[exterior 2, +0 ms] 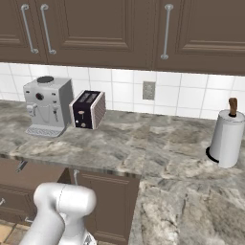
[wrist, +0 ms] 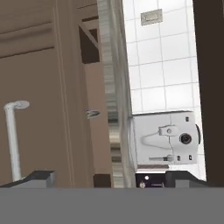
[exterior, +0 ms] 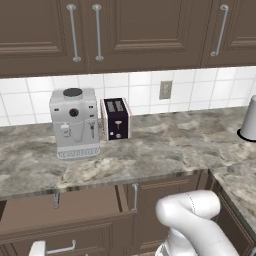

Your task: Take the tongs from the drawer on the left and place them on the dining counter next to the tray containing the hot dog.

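Marbled stone runs under the tiled wall: coffee machine (exterior: 74, 123) at left, toaster (exterior: 116, 118), then paper towel roll (exterior 2: 227, 139) far right. Below, the drawer (exterior: 65, 212) stands pulled out, with a small grey piece (exterior: 56, 200) near its back, perhaps the tongs. The gripper (wrist: 109, 178) shows both tips wide apart, holding nothing. Reaching in blind, I'd worry it clips the drawer front or counter edge.

No readable text, label, brand or number shows on anything.
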